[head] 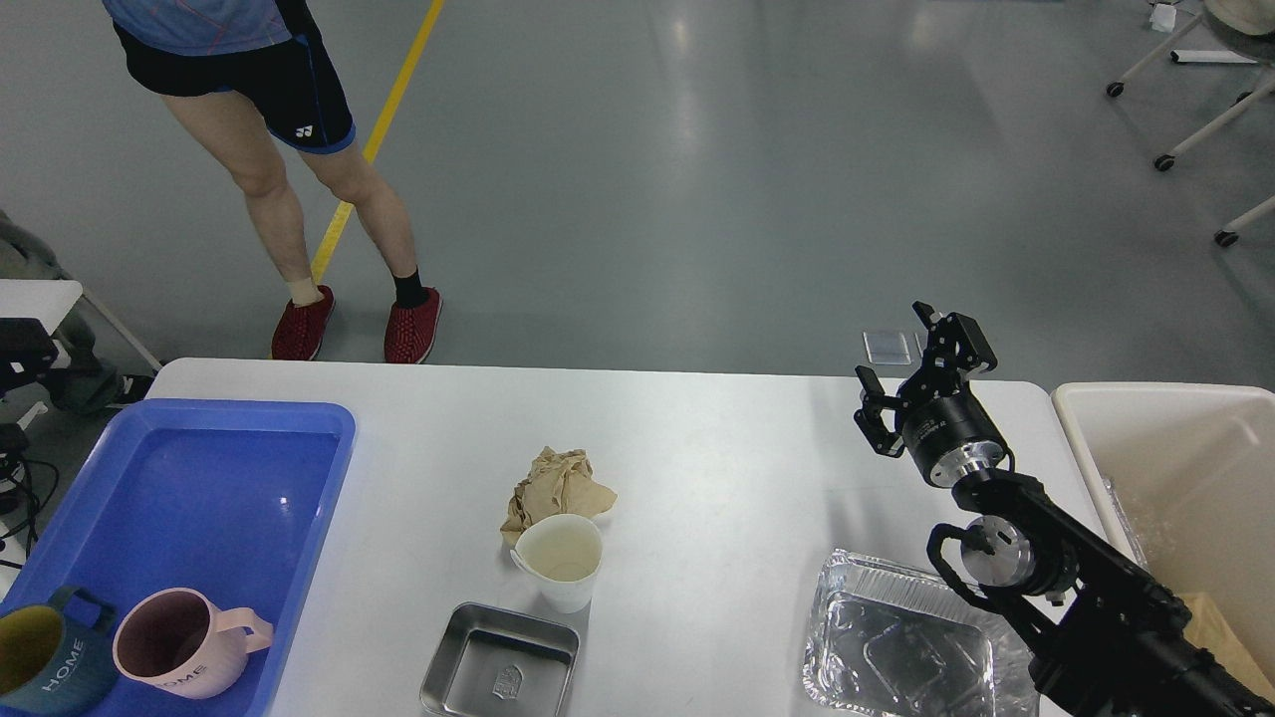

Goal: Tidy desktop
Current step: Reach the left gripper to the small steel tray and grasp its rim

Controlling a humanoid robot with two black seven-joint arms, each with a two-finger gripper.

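The white desktop (pixel 717 438) carries a crumpled brown paper (pixel 556 486), a white paper cup (pixel 560 560) touching it, a small steel tray (pixel 500 674) and a foil container (pixel 901 642). My right gripper (pixel 901 360) is open and empty, held above the desktop's far right part. A dark part of my left arm (pixel 25 349) shows at the left edge, off the table; its fingers cannot be told apart. A pink mug (pixel 179 652) and a dark teal mug (pixel 40 667) stand in the blue tray (pixel 209 468).
A cream-beige bin (pixel 1175 468) stands at the table's right end. A person in red shoes (pixel 354 324) stands beyond the far edge. My right arm (pixel 1076 597) crosses above the foil container.
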